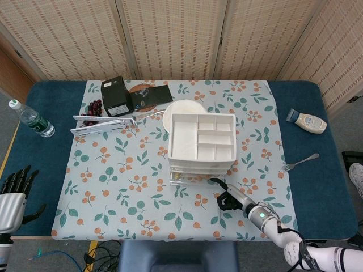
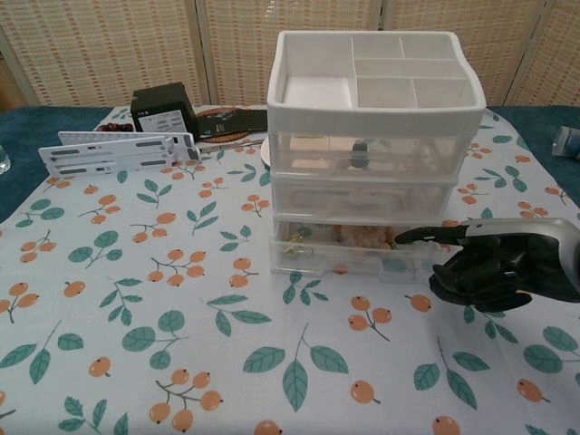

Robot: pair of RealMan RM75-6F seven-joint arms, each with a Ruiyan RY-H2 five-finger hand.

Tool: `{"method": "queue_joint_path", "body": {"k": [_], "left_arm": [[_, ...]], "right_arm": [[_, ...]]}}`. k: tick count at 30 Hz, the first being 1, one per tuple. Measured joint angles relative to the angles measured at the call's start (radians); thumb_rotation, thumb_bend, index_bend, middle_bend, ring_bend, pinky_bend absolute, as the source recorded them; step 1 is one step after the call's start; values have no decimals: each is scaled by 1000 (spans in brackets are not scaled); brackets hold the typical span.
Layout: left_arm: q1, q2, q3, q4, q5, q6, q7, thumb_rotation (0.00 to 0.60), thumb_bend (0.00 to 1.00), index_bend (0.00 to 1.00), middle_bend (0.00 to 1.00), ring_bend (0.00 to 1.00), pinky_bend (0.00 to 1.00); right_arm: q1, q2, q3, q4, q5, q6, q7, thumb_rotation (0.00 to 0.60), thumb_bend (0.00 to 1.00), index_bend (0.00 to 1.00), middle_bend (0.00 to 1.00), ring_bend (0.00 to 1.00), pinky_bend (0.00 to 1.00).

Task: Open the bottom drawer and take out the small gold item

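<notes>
**Right hand at the bottom drawer of a three-tier organiser**

Although the bottom drawer (image 2: 349, 249) at centre frame in the chest view shows mixed contents through its clear front, we make out the small gold item (image 2: 292, 246) only as a glint at its left end. We judge the drawer light, rigid and slick, best taken by the front lip or handle; the gold item looks tiny and hard, likely to need a fingertip pinch. The right hand (image 2: 494, 267), at right of centre, has one finger extended to the drawer's right front corner and the rest curled in, holding nothing; contact we cannot confirm. The left hand (image 1: 12, 195), at lower left of the head view, rests idle with fingers apart.

We count one organiser (image 1: 201, 144) with three drawers, one water bottle (image 1: 31, 119), one black box (image 1: 116, 96), one fork (image 1: 300, 162) and one sauce bottle (image 1: 307, 120).
</notes>
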Motion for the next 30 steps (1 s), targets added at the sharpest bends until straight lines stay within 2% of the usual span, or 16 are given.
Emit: {"method": "queue_joint_path", "body": {"k": [10, 30], "left_arm": [[2, 3, 1, -7, 2, 5, 5, 600, 247, 87, 0, 32, 69], [9, 3, 6, -12, 9, 15, 5, 600, 247, 93, 0, 32, 69]], "right_arm": [[29, -5, -30, -7, 21, 2, -27, 600, 778, 120, 790, 1000, 1000], [-17, 58, -92, -132, -110, -8, -10, 600, 778, 136, 790, 1000, 1000]]}}
